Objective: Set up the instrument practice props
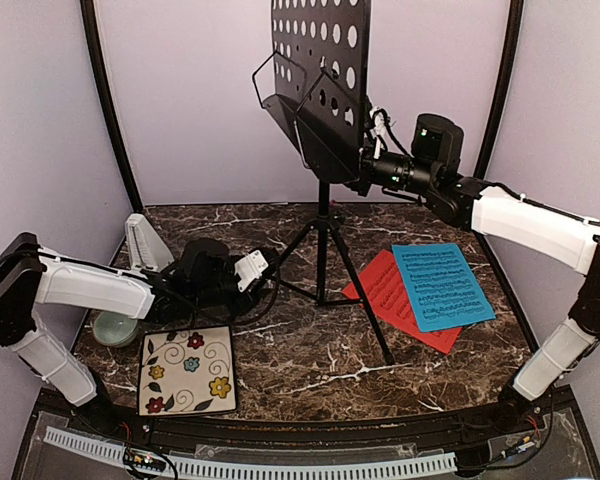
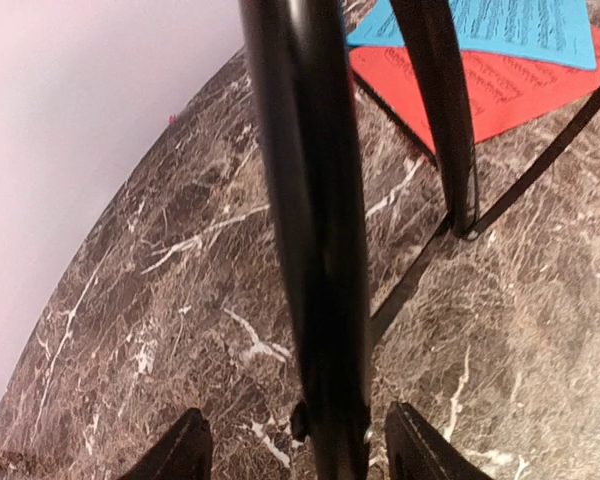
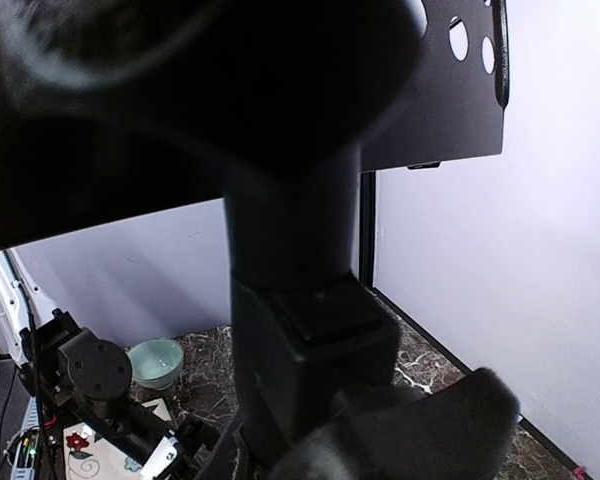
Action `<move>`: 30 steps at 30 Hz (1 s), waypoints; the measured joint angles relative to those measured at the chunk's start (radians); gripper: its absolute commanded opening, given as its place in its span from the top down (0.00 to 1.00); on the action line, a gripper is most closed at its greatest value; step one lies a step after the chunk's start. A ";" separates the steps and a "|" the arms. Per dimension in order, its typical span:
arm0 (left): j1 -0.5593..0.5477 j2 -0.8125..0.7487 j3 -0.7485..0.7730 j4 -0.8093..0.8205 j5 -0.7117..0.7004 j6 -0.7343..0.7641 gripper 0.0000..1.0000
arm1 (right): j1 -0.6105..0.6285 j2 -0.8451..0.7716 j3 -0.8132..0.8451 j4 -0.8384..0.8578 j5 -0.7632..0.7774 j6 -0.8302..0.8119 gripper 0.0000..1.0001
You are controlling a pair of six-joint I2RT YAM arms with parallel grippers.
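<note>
The black perforated-metal music stand (image 1: 323, 230) on thin tripod legs is standing upright near the middle of the dark marble-patterned tabletop (image 1: 310, 360), its holed desk tilting back at the top.

The right gripper (image 1: 368, 168) is reaching in from the stand's right, high up just under the desk. It is clamping the stand's neck. In the right wrist view, one dark finger (image 3: 430, 420) is pressing against the black block on that neck, so the narrow grip is holding the stand itself.

The left gripper (image 1: 252, 270) is sitting low on the stand's left, at the tripod. From its wrist camera, a thick black tube of the stand's base is running between the two fingertips (image 2: 180, 452). The fingers are standing well apart, with bare table showing on both sides of the tube, so they are straddling it without holding anything.

To the stand's right, the red sheet (image 1: 385, 300) of printed music is lying flat, and the blue sheet (image 1: 442, 285) is lying partly on top of it. The red sheet's corner is reaching the stand's right front leg; I cannot tell whether it is touching it.

To the stand's left, toward the back wall, the small whitish pyramid metronome (image 1: 145, 242) is standing upright. The small pale green bowl (image 1: 115, 327) is peeking out from under the left arm. The square floral-patterned tile (image 1: 187, 370) is lying in front of the stand and to its left.
</note>
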 measured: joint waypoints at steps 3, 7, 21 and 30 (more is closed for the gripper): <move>0.000 -0.041 0.009 0.005 0.046 -0.008 0.35 | 0.000 0.002 0.000 0.008 -0.008 0.006 1.00; 0.000 -0.049 0.062 0.001 0.098 -0.012 0.36 | 0.001 0.002 0.000 0.008 -0.008 0.007 1.00; -0.026 0.023 0.200 -0.004 0.124 0.047 0.82 | 0.001 0.006 0.002 0.014 -0.010 0.008 1.00; -0.019 0.039 0.198 -0.016 0.047 0.040 0.99 | -0.001 0.045 0.084 -0.033 -0.014 -0.010 1.00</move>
